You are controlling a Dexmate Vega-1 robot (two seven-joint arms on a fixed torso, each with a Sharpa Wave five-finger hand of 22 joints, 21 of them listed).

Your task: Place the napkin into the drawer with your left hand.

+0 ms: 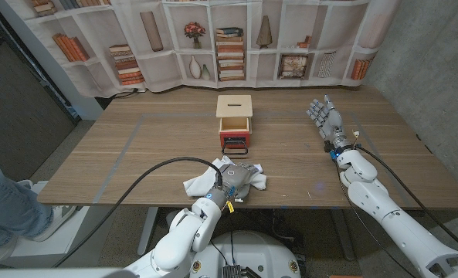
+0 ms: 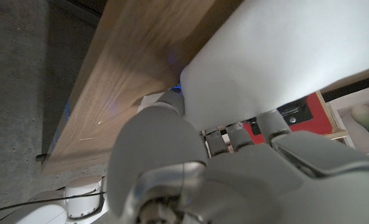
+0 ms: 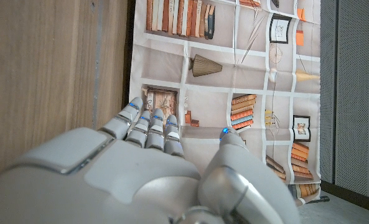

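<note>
Left hand: the left hand (image 1: 239, 179) is lying over the napkin (image 1: 205, 184) near the table's front edge, fingers pressing down into the cloth; the wrist view is showing white cloth (image 2: 252, 68) bulging over the fingers (image 2: 216, 144), so it is probably gathering a hold, but whether the napkin is fully clenched I cannot tell.
Napkin: it is sitting crumpled on the table (image 1: 136, 147), part under the hand and part spilling out toward 9 o'clock of it.
Drawer: the drawer (image 1: 235, 140) is standing open at 12 o'clock from the hand, near but apart, its red front facing the robot; it is pulled out of a small wooden box (image 1: 235, 114).
Step in hand: judging by the pose, the hand is closing on the napkin before lifting.
Doing it well: the loose part at 9 o'clock is likely to trail, so the fingers are better off bunching the cloth inward first. The lift is needing enough height to clear the red front. The drawer is small, so the hand should be releasing right over the cavity, not over the rim.
Risk: a dragging corner could be catching the drawer front and nudging the light box back.
Right hand: the right hand (image 1: 323, 116) is waiting at 2 o'clock, well apart, fingers spread and holding nothing.
</note>
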